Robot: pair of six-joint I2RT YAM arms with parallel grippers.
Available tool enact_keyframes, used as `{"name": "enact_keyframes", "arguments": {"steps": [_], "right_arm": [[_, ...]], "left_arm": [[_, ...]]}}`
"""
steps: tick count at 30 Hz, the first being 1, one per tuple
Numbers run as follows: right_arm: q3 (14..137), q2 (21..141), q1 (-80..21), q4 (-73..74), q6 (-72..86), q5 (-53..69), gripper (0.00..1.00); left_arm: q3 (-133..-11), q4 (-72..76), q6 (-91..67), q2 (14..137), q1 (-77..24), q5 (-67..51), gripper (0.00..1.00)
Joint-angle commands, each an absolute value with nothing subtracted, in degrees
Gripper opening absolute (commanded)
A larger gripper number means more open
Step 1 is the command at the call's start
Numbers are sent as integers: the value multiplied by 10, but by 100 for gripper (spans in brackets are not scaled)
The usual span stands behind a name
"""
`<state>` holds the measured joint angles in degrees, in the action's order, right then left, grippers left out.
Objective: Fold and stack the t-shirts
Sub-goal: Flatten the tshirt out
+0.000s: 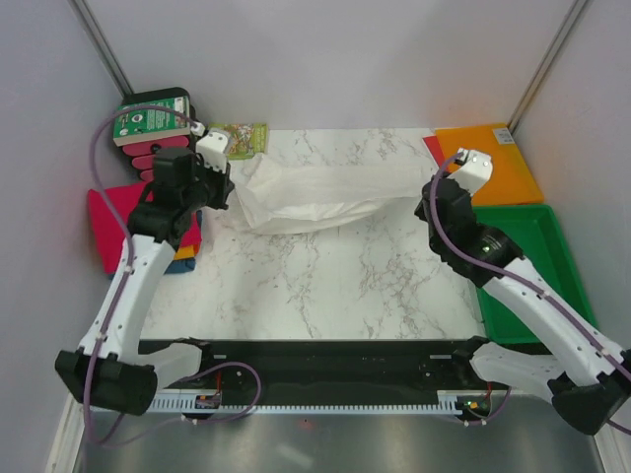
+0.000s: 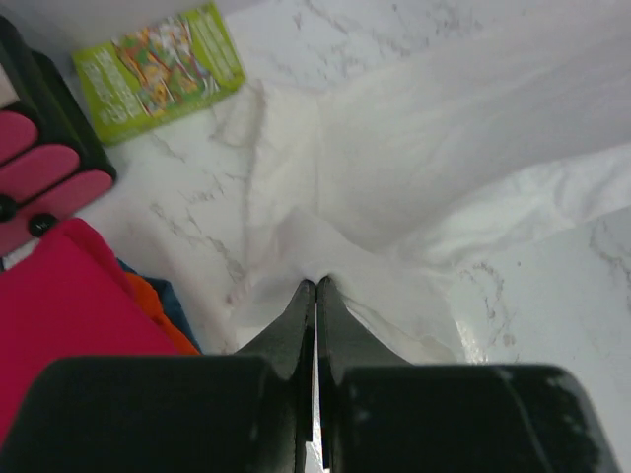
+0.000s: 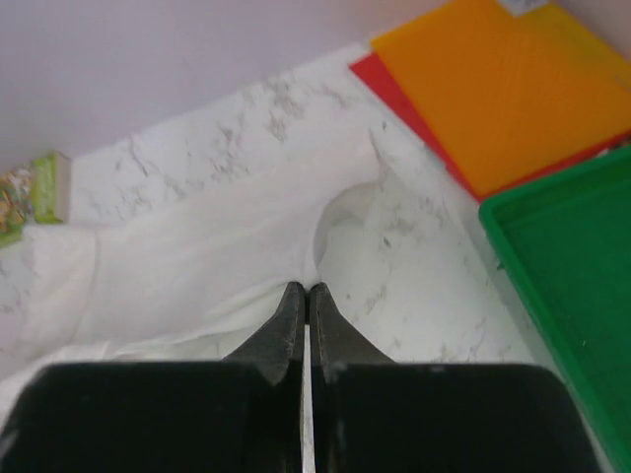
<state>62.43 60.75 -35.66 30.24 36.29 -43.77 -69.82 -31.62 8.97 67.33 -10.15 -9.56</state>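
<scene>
A thin, wrinkly white t-shirt [image 1: 330, 192] lies stretched across the far part of the marble table, between my two grippers. My left gripper [image 2: 315, 284] is shut on the shirt's [image 2: 424, 158] left end; in the top view it is left of centre. My right gripper [image 3: 305, 289] is shut on the shirt's [image 3: 217, 246] right edge; in the top view it is at the right [image 1: 431, 202]. A pile of folded magenta, orange and blue shirts [image 1: 113, 222] lies at the table's left edge, and shows in the left wrist view [image 2: 69, 296].
A flat orange sheet [image 1: 493, 158] over a red one lies at the far right, with a green tray [image 1: 532, 266] in front of it. A green box [image 1: 242, 138] and a black holder with pink pieces [image 1: 148, 128] stand at the far left. Walls close the back and sides.
</scene>
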Motion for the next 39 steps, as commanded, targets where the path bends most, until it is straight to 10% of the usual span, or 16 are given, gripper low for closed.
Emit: {"name": "enact_keyframes", "arguments": {"steps": [1,27,39], "right_arm": [[716,565,-359,329,212,-499,0],[1174,525,-358,520,65,-430,0],[1050,511,-359,510,81,-499,0]], "left_arm": [[-765,-351,62,594,-91,-98,2],[-1324,-562,135,499,-94,48,2],[-1145,-524,141,487,-105,33,2]]}}
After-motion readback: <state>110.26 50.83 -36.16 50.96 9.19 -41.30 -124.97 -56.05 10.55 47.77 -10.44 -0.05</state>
